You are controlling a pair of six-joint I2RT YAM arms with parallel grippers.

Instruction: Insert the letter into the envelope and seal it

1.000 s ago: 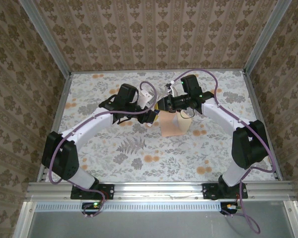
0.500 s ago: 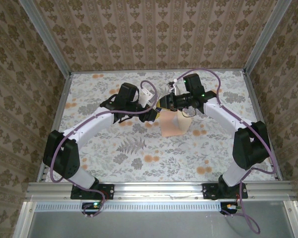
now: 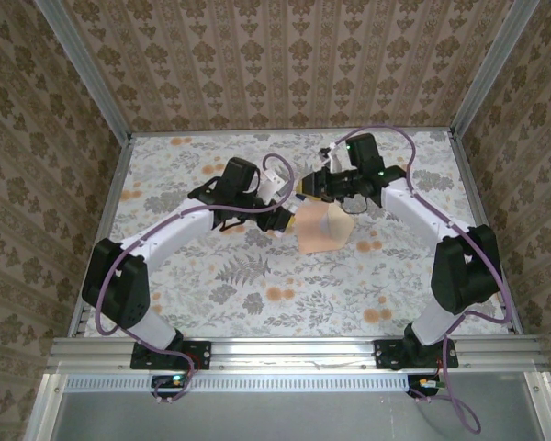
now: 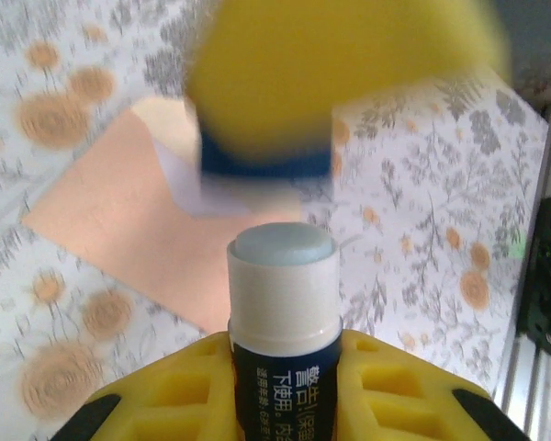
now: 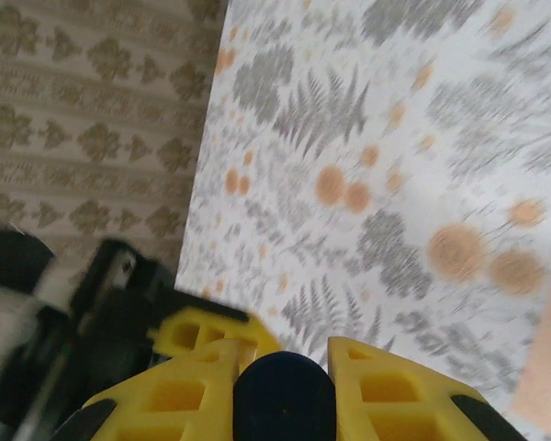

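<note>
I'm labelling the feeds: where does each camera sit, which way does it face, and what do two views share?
Top external: above and behind, looking down on table, envelope, left arm, right arm.
Left wrist: looks past left pincer, shut on glue stick, down at envelope.
Right wrist: looks past right pincer, shut on blue cap, across table.
Shared: top and left wrist show the envelope.

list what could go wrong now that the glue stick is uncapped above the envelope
1. The glue stick, held in the left end effector, hangs bare-tipped over the envelope; it could smear glue in the wrong place.
2. The right end effector, holding the dark cap, sits very close to the left one; they might bump.
3. Nothing pins the envelope to the table, so pressing the glue on may drag it.
</note>
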